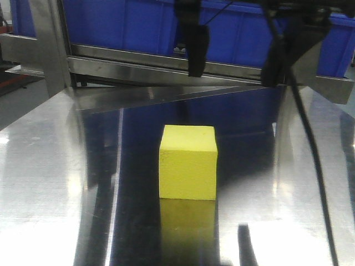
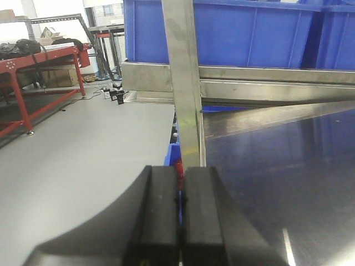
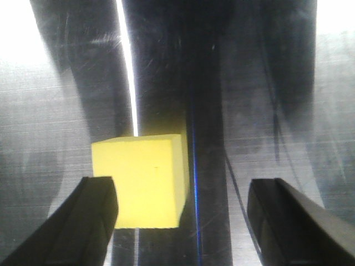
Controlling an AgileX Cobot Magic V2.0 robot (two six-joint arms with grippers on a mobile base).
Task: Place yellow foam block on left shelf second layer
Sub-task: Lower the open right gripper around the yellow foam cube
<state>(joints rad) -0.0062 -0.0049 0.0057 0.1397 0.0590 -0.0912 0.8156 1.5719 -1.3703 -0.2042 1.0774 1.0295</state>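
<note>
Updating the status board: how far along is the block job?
Done: nothing certain. The yellow block sits loose on the shiny metal surface below the blue bins; whether that is the target layer is unclear. In hand: the right gripper is open and empty, above and off to the side of the block; the left gripper is shut and empty. Left: grasp, lift and place, unless this is already the shelf.

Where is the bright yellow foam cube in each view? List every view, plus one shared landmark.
Front view: yellow foam cube at centre, on the shiny steel surface.
Left wrist view: not in it.
Right wrist view: lower left, below the open right gripper fingers.
Shared landmark: the steel surface.
</note>
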